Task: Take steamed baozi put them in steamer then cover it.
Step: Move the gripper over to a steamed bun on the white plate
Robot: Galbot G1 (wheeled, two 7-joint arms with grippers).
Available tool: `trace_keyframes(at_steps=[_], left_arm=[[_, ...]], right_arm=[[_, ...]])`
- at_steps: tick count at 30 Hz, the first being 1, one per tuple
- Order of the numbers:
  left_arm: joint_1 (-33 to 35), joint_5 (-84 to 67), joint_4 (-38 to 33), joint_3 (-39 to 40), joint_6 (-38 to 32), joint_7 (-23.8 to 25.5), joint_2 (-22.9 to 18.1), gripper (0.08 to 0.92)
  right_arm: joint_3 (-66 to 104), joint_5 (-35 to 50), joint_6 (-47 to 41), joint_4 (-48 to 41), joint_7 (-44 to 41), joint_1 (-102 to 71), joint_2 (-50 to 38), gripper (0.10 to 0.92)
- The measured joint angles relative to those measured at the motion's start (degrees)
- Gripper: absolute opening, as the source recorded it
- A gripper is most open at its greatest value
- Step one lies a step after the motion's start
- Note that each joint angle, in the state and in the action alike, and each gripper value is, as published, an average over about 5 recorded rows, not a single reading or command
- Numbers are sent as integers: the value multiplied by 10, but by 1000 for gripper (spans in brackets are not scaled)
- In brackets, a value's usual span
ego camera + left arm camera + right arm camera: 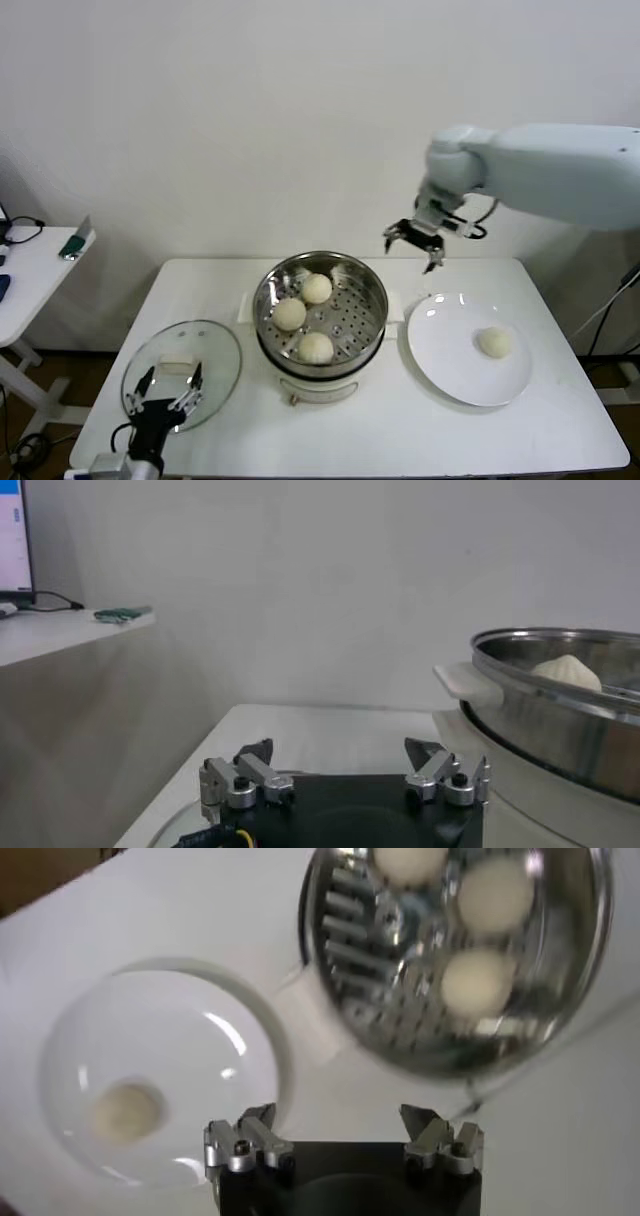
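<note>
Left claw (pixel 165 388) open, empty, low at the bench (pixel 400 430) front-left edge, over the glass lid (pixel 210 350). Steamer (pixel 372 300) centre bench, three baozi (pixel 290 314) on its tray. Bare bench strip between steamer and white plate (pixel 450 370). Fourth baozi (pixel 494 342) on plate, near right edge. Right claw (pixel 417 243) open, empty, raised above the gap behind the plate.

A white table (pixel 420 440) is set against a plain white wall (pixel 250 110). A glass lid (pixel 205 350) is laid flat near its front left corner, and a white plate (pixel 450 365) is placed toward its right side. A second white table (pixel 35 270) is seen at far left, with a small green object (pixel 72 243) resting on it.
</note>
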Motion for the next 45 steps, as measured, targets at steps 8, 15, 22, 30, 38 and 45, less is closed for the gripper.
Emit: trace_keyframes(at_steps=[8, 15, 22, 30, 38, 45], left_arm=[[2, 6, 2, 2, 0, 1, -5, 823], [4, 10, 8, 2, -1, 1, -6, 823], [5, 15, 9, 5, -2, 2, -8, 823], [9, 15, 10, 1, -2, 1, -8, 823], [10, 15, 10, 0, -2, 1, -8, 823], [10, 14, 8, 0, -3, 1, -10, 823]], right_arm=[[7, 19, -100, -21, -3, -61, -108, 823], [74, -5, -147, -50, 4, -166, -162, 823], [152, -40, -163, -93, 11, -269, -177, 823], [226, -66, -173, -143, 17, -362, -170, 823], [277, -85, -172, -183, 29, -415, -151, 823], [300, -92, -172, -199, 33, -442, -139, 820]])
